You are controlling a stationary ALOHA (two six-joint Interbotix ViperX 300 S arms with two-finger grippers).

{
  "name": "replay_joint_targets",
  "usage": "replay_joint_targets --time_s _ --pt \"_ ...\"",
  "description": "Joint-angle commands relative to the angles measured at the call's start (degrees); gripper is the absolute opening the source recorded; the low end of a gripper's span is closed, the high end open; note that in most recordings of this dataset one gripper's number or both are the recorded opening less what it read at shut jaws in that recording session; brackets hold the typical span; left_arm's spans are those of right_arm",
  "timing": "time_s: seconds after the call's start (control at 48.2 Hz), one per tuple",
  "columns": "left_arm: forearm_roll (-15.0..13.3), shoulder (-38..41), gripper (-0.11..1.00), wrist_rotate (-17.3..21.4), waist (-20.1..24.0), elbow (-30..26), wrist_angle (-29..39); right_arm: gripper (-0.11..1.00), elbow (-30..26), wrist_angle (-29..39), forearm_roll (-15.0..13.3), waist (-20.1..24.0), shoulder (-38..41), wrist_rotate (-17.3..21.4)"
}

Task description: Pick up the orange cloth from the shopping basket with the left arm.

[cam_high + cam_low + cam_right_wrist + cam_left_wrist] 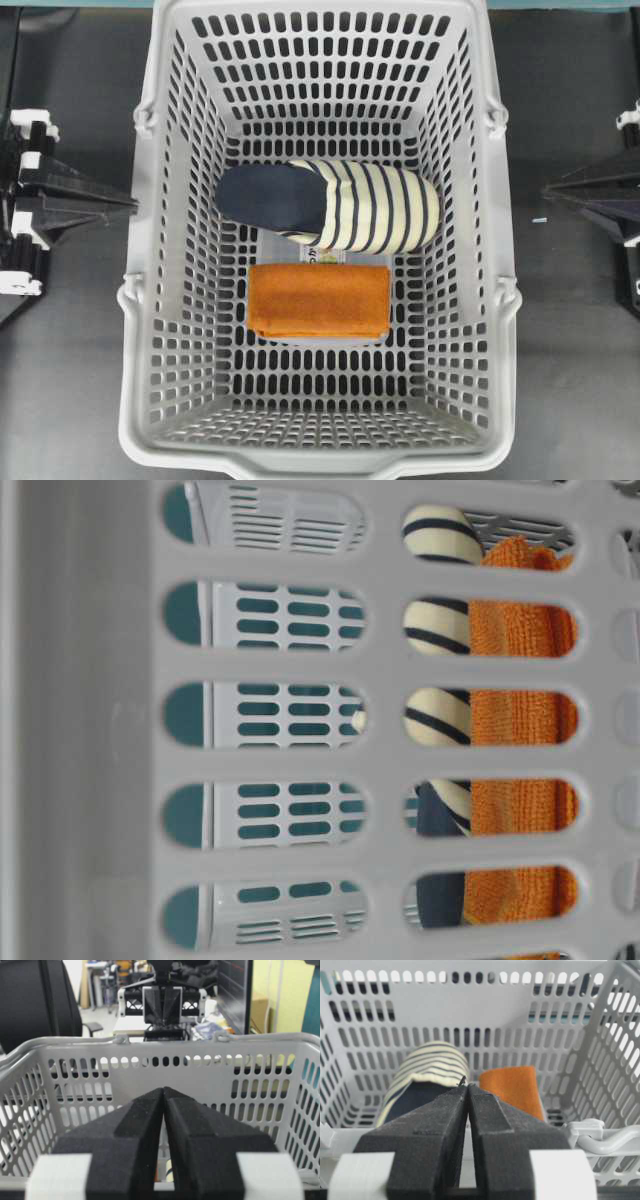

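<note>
The orange cloth (318, 300) lies folded flat on the floor of the light-grey shopping basket (320, 462), just in front of a navy and cream striped slipper (330, 205). My left gripper (128, 205) is shut and empty, outside the basket's left wall at rim height. In the left wrist view its tips (467, 1087) point over the rim at the slipper (430, 1067), with the cloth (512, 1087) to the right. My right gripper (552, 190) is shut and empty outside the right wall. The table-level view shows the cloth (520, 720) through the wall slots.
The basket's tall slotted walls (470, 1005) stand between both grippers and the cloth. A handle hinge (600, 1137) sits on the rim beside my left gripper. A white label (325, 257) lies partly under the slipper. The dark table (570, 330) flanks the basket.
</note>
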Motion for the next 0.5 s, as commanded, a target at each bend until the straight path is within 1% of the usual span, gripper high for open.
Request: replay_joint_targets --time_s 0.0,0.021,0.083,0.187,0.27,0.478 --pt "2.29 0.62 0.06 -1.67 0.35 -3.43 1.32 0.00 -0.53 -0.26 0.18 -0.26 0.62 0.35" --pt "2.29 0.79 0.06 -1.93 0.44 -4.04 2.11 0.00 -0.53 -0.18 0.44 -0.26 0.62 0.35" --pt "2.29 1.23 0.00 -2.81 0.44 -6.50 5.89 0.00 -0.53 0.26 0.79 -0.26 0.53 0.53" --pt "2.29 2.20 0.00 -3.34 0.26 -10.55 12.92 0.00 -0.53 0.79 0.88 -0.26 0.44 1.14" --pt "2.29 3.52 0.00 -2.99 0.09 -14.15 18.81 0.00 -0.53 1.49 0.88 -0.26 0.18 1.67" --pt "2.29 8.70 0.00 -2.46 -0.35 -22.41 29.53 0.00 -1.14 3.34 0.79 -1.14 0.09 1.49"
